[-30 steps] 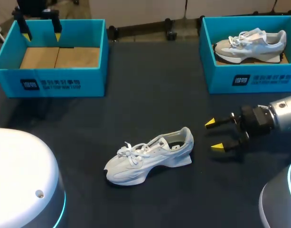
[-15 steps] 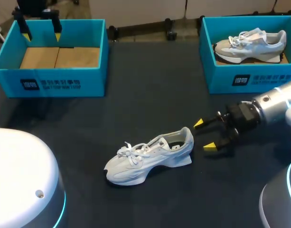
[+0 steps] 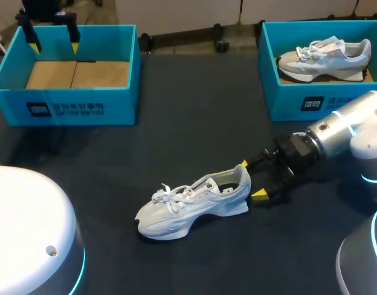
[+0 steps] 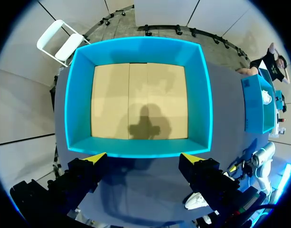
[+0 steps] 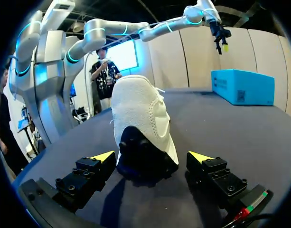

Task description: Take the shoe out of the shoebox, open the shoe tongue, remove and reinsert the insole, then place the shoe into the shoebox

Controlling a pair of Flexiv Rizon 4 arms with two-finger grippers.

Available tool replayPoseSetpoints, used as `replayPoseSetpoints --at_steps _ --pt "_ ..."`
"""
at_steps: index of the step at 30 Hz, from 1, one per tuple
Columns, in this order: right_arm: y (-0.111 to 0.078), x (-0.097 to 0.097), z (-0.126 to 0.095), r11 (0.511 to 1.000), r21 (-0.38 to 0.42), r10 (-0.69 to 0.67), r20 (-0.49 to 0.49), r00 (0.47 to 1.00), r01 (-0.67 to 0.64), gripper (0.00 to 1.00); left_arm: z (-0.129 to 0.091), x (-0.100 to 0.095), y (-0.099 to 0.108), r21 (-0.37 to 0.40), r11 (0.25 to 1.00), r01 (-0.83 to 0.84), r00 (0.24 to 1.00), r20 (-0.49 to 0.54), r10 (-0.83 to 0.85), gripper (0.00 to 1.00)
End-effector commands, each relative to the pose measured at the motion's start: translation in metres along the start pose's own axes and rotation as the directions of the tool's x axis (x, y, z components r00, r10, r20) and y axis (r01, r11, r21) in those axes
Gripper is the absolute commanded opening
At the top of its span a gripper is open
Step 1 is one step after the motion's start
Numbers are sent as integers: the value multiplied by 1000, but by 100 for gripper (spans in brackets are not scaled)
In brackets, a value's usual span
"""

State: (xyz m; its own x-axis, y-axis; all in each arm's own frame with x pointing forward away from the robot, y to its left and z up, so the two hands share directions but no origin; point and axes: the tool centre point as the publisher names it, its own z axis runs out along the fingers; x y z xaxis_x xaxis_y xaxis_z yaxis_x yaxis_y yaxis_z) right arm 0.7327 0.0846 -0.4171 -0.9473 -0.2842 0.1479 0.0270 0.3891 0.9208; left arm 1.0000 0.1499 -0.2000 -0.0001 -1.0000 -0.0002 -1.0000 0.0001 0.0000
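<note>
Straddling white sneaker heel with right gripper spread apart; holding left gripper, likewise apart, well beyond sneaker.

shoe toe hidden behind heel

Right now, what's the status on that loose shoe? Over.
Right fingers open, either side of the shoe heel, not gripping. Left fingers open above the empty shoebox. Nothing blocking the shoe.
</note>
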Motion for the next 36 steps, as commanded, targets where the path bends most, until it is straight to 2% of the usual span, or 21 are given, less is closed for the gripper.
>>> replayPoseSetpoints --at_steps 1,11,18,36 --pt "1 4 1 1000 -3 -4 11 1000 4 100 0 0 0 0 1000 0 1000 0 0 100" --pt "7 11 9 999 -20 -29 11 1000 29 100 0 0 0 0 1000 0 1000 0 0 100" --pt "15 8 16 999 -16 -42 5 999 42 100 0 0 0 0 1000 0 1000 0 0 100" --pt "20 11 33 998 -28 -63 -2 998 63 100 0 0 0 0 1000 0 1000 0 0 100"
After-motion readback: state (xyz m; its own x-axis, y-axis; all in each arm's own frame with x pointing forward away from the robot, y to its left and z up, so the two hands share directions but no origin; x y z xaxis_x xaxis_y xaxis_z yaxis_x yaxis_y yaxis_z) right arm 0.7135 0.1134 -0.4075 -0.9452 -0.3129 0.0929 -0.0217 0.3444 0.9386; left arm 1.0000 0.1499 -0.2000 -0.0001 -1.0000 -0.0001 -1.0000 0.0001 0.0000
